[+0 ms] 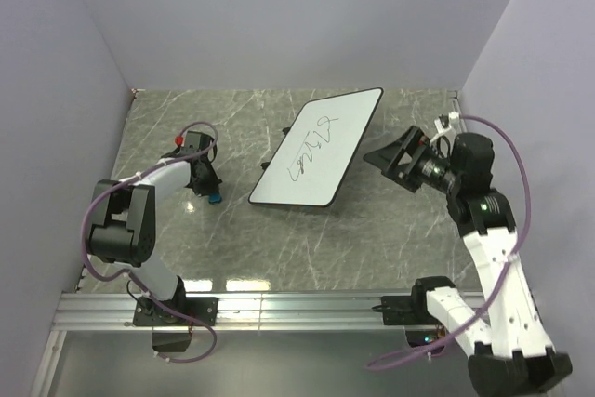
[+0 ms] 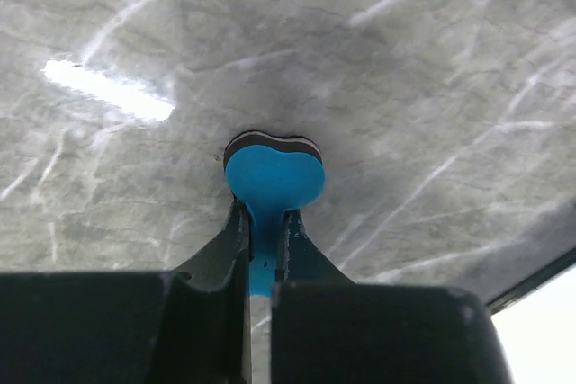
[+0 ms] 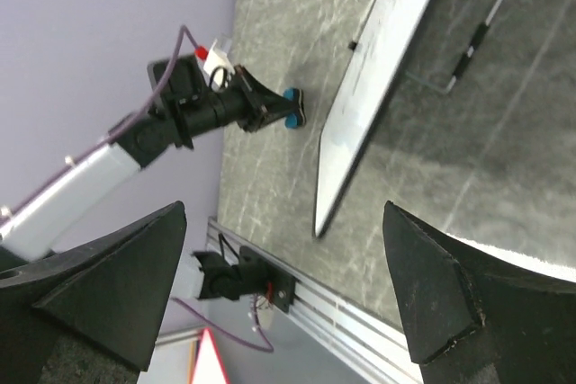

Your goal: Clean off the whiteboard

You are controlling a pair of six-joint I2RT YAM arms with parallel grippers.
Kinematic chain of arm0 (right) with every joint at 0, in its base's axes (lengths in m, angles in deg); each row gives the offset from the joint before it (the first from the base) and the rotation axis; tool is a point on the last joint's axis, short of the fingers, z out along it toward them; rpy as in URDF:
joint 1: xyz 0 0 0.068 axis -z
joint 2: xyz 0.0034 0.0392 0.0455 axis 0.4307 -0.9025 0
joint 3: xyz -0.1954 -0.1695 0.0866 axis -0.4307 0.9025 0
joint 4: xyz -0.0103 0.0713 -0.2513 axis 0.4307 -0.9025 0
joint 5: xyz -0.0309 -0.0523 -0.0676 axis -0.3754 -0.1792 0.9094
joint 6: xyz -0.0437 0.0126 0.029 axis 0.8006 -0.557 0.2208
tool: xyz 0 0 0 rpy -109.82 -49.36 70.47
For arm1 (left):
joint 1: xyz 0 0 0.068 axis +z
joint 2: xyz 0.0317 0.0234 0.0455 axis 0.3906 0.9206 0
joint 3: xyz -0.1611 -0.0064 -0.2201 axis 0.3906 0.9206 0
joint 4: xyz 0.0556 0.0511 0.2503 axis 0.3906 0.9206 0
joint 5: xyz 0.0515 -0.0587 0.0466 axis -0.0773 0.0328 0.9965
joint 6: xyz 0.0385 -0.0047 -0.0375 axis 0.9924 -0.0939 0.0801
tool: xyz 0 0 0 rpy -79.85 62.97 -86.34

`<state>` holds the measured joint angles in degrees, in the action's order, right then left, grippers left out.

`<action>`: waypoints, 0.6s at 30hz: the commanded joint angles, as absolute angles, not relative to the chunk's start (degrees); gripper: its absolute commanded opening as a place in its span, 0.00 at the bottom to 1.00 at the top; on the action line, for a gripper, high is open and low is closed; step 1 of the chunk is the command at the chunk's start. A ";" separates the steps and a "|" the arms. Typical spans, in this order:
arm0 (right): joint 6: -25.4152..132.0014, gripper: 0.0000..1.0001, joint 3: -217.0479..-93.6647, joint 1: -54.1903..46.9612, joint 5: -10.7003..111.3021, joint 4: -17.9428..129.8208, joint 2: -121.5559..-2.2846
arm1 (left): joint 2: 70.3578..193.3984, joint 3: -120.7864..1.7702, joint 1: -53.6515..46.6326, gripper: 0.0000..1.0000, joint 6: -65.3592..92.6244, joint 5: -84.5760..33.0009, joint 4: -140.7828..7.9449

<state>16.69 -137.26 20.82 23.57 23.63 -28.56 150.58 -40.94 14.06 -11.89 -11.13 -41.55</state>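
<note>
The whiteboard (image 1: 321, 151) lies slantwise at the middle of the marble table, with dark handwritten scribbles on its white face. The right wrist view catches it nearly edge-on (image 3: 373, 69), with a thin wire stand (image 3: 486, 29) behind it. Left of the board, my left gripper (image 1: 210, 189) points down at the table, shut on a small blue eraser (image 1: 215, 198). In the left wrist view the fingers (image 2: 236, 240) pinch the blue eraser (image 2: 273, 177), whose dark felt edge is against the tabletop. My right gripper (image 1: 395, 160) hovers just right of the board, open and holding nothing (image 3: 283, 213).
A metal rail (image 1: 297, 309) runs along the near edge of the table, carrying both arm bases. Lavender walls close in the left, back and right sides. The left arm (image 3: 180, 123) shows across the board in the right wrist view.
</note>
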 commanded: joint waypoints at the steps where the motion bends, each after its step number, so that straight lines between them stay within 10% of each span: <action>1: 14.58 0.96 -140.98 20.68 21.99 32.18 -36.09 | 148.68 -45.24 13.94 0.00 -9.86 -13.48 -41.30; 18: 17.74 0.77 -156.10 15.14 32.10 29.29 -68.19 | 148.39 -70.82 6.39 0.00 -3.27 -31.49 -34.96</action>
<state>16.60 -153.26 16.63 30.94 28.17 -66.38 145.92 -66.47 10.59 -6.25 -23.85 -35.78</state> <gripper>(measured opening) 0.777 0.081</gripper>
